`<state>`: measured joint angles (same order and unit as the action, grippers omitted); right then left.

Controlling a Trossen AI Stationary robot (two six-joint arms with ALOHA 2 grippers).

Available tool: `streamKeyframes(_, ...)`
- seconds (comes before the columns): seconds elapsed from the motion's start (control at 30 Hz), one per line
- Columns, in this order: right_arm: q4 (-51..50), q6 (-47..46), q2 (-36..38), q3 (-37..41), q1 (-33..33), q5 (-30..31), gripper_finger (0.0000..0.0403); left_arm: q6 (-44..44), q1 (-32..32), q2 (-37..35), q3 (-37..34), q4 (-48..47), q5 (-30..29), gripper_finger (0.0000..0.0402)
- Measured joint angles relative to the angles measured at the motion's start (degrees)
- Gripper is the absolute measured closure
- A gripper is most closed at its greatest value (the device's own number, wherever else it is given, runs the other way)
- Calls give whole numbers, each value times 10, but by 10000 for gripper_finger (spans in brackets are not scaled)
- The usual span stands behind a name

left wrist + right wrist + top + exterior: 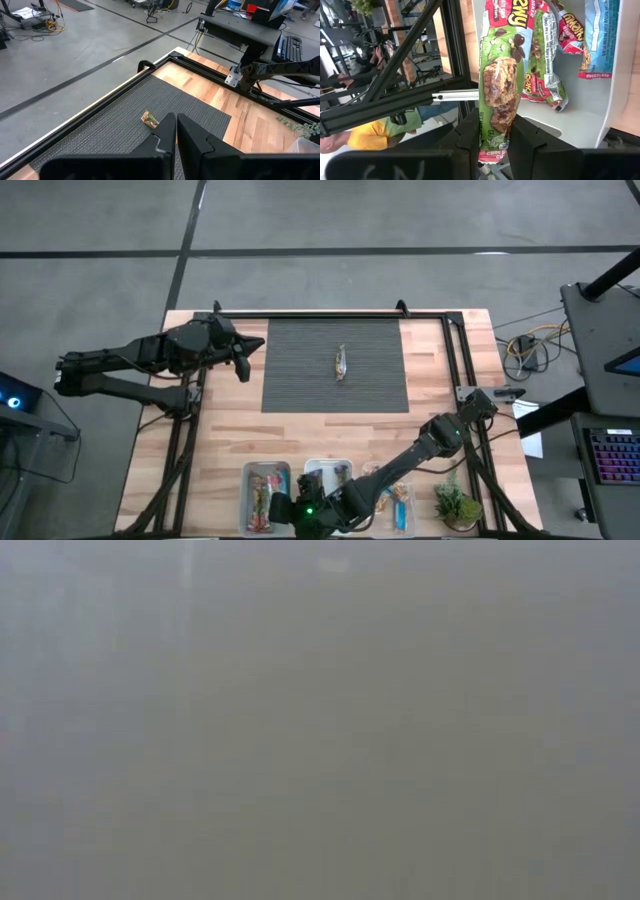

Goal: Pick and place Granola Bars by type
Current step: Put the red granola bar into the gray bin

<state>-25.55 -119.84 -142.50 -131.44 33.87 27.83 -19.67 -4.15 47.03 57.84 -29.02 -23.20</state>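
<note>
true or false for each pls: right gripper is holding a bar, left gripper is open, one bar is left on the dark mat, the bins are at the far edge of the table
1. The right gripper holds a green-wrapped granola bar. True.
2. The left gripper is open. False: its fingers are shut, holding nothing.
3. One bar lies on the dark mat. True.
4. The bins sit at the table's far edge. False: they line the near edge, by the right gripper.

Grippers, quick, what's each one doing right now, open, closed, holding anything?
Left gripper: closed, empty, hovering at the dark mat's left side.
Right gripper: closed on a green-wrapped granola bar, over the bins at the table's front edge.
</note>
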Motion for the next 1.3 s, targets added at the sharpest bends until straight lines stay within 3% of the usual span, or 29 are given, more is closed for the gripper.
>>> streamKeyframes(0.33,0,2,0,3,-1,0,330,0,0,0,0,0,0,402)
streamKeyframes(0.93,6,15,0,11,-10,2,201,0,0,0,0,11,0,402)
streamKeyframes(1.3,39,21,0,10,-10,2,186,0,0,0,0,12,0,402)
